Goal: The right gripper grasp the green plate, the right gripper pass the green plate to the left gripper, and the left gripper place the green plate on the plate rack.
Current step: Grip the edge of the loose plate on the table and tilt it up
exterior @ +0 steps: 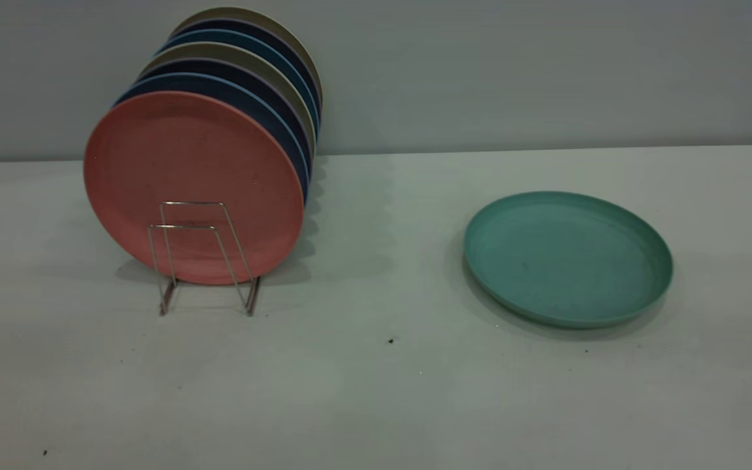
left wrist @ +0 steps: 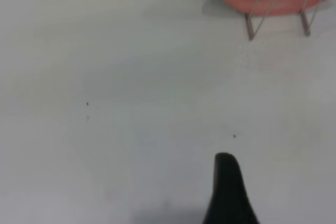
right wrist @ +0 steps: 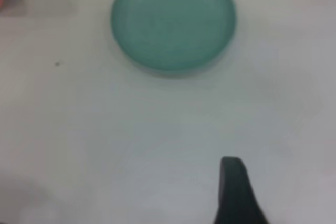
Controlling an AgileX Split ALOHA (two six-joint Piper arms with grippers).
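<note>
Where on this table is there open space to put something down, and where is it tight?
Bare table runs between the plate rack and the green plate, and across the whole near strip in front of both. Crowded: the rack, packed with upright plates behind the pink plate, leaving only its front wire loops free. Only one finger of each gripper shows, in the wrist views, over bare table.
</note>
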